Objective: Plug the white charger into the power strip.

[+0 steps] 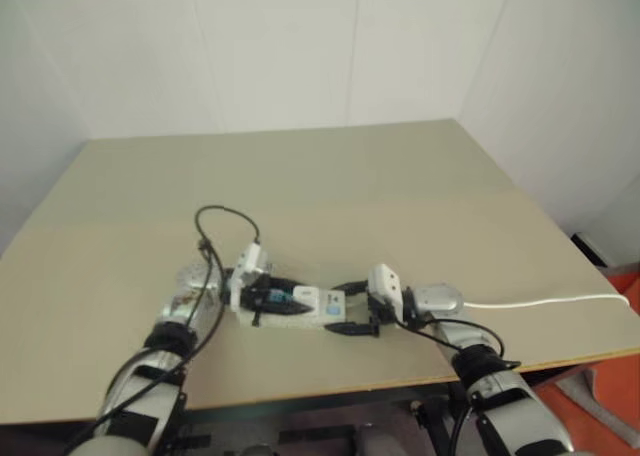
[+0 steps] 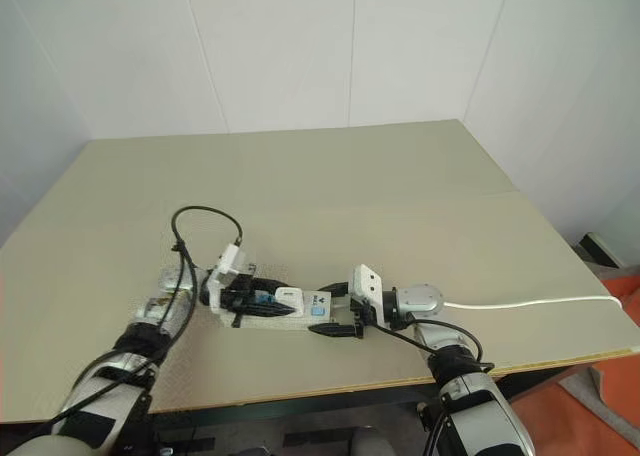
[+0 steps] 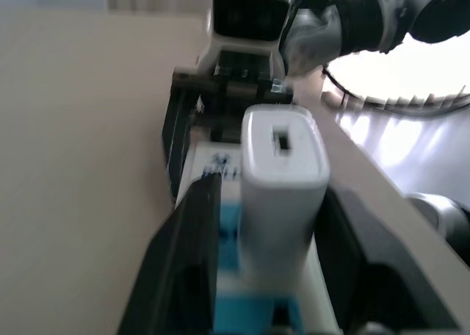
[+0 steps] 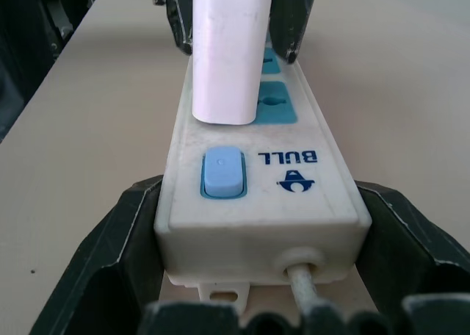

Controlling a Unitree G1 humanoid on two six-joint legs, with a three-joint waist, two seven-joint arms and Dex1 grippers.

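Note:
The power strip (image 4: 294, 195) lies on the table near its front edge, with its blue switch (image 4: 222, 172) and cord at the right end. The white charger (image 3: 283, 173) stands upright on a blue socket face of the strip. My left gripper (image 1: 285, 298) points right along the strip. Its black fingers (image 3: 191, 232) flank the charger, and a narrow gap shows on one side, so it is open. My right gripper (image 1: 345, 308) points left and is shut on the strip's switch end, one finger against each long side.
The strip's white cord (image 1: 540, 301) runs right along the tan table (image 1: 350, 176) to its right edge. A black cable (image 1: 225, 216) loops above my left wrist. White walls stand behind the table.

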